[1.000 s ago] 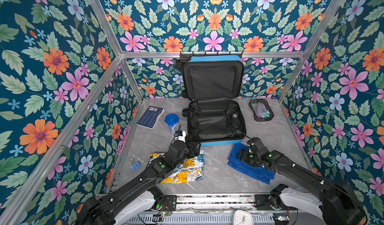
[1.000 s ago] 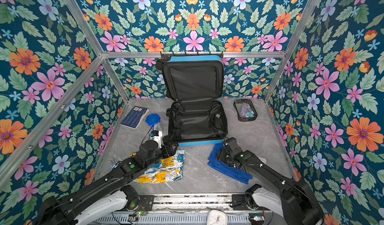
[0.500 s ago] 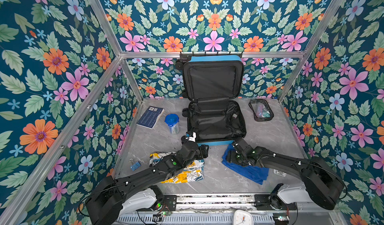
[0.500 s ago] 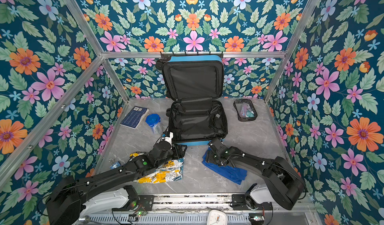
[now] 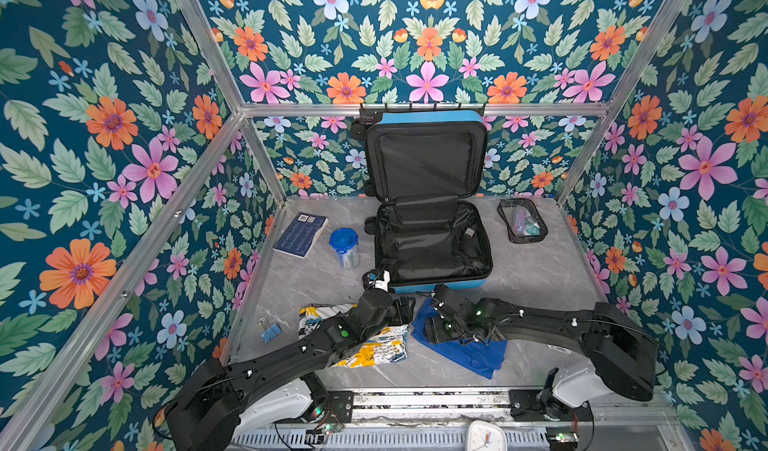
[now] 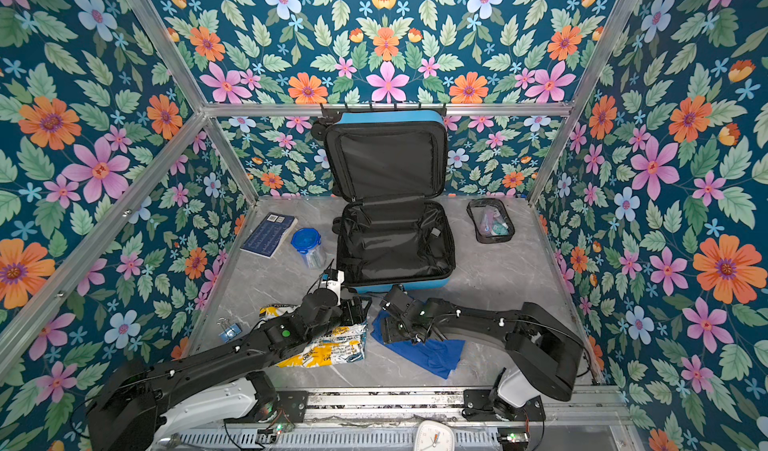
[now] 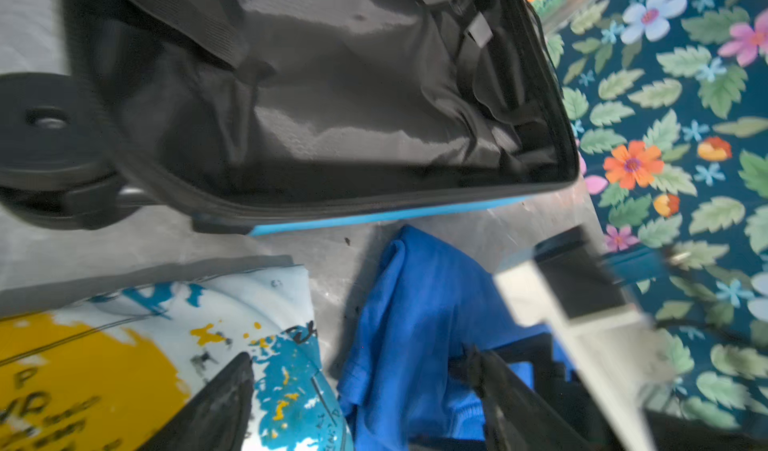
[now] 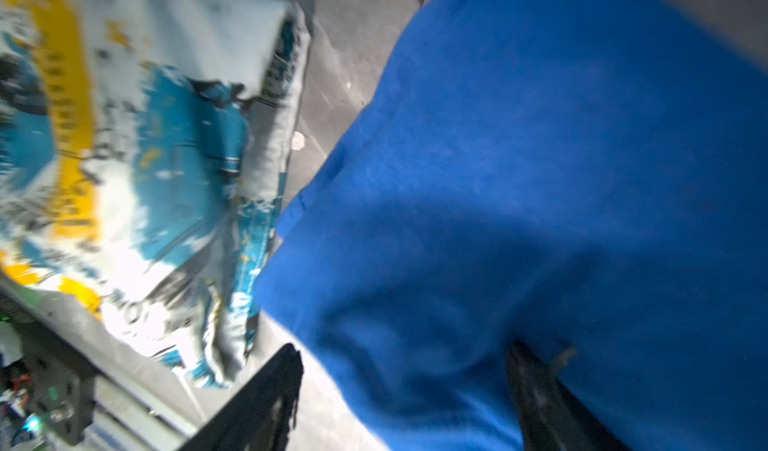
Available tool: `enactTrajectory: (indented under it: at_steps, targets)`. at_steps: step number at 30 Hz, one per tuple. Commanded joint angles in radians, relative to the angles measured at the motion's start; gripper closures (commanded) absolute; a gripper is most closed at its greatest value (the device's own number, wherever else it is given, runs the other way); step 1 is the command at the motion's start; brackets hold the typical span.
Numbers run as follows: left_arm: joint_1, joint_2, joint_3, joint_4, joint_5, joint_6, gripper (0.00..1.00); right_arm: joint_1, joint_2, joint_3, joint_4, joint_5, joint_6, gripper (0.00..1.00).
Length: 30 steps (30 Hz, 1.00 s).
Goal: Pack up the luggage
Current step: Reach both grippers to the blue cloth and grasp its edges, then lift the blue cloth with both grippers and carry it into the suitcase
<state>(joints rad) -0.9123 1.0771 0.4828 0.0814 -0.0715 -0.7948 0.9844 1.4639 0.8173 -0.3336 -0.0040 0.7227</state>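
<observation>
Jaws on both arms stand spread wide and grasp nothing. On the right gripper (image 8: 405, 347) they straddle a crumpled royal-blue cloth (image 5: 469, 355), which fills the gap between them. Whether the tips touch the fabric cannot be told. The left gripper (image 7: 359, 357) hangs near it, over the seam where that cloth meets a folded white textile printed in yellow and teal (image 5: 374, 351).

The step in hand looks like picking up the blue cloth. To do it well, the right jaws should sink onto a thick fold before clenching, so that several layers rise together. The left jaws should take only the cloth's 9 o'clock edge and leave the printed piece out. The lift must then clear the suitcase's front wall.

At 12 o'clock from both grippers is the luggage (image 5: 457, 285), a small bright-blue hard-shell suitcase lined in black. It lies open on the grey marbled surface (image 5: 540, 286) with its lid upright at the back. Its lower half holds only loose black straps.

At 2 o'clock from the luggage, a clear black-edged zip pouch (image 5: 521, 222) holds small pink and teal items, too small to name. At 9 o'clock stands a clear jar with a blue lid (image 5: 344, 247), and its contents cannot be made out.
</observation>
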Motion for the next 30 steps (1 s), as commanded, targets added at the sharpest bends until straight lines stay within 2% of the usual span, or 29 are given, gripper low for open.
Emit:
enactTrajectory:
  at_steps: [1, 4, 8, 11, 16, 22, 30]
  targets:
    - [0.0, 0.045, 0.006, 0.087, 0.117, 0.087, 0.14, 0.001, -0.085, 0.009, -0.088, 0.065, 0.022, 0.17]
    - [0.0, 0.135, 0.039, 0.12, 0.215, 0.138, 0.14, -0.019, -0.185, 0.005, -0.203, 0.11, 0.092, 0.13]
    - [-0.002, 0.268, 0.097, 0.138, 0.292, 0.187, 0.15, -0.139, -0.334, -0.073, -0.372, 0.08, 0.227, 0.14]
    - [0.0, 0.347, 0.127, 0.135, 0.314, 0.211, 0.16, -0.204, -0.466, -0.154, -0.448, 0.069, 0.282, 0.16]
    - [0.0, 0.391, 0.143, 0.105, 0.284, 0.232, 0.16, -0.244, -0.651, -0.262, -0.556, 0.077, 0.386, 0.14]
    - [0.0, 0.447, 0.153, 0.099, 0.297, 0.258, 0.16, -0.257, -0.757, -0.422, -0.446, 0.019, 0.494, 0.1]
    - [-0.012, 0.488, 0.145, 0.132, 0.328, 0.249, 0.17, -0.257, -0.684, -0.506, -0.246, -0.022, 0.549, 0.11]
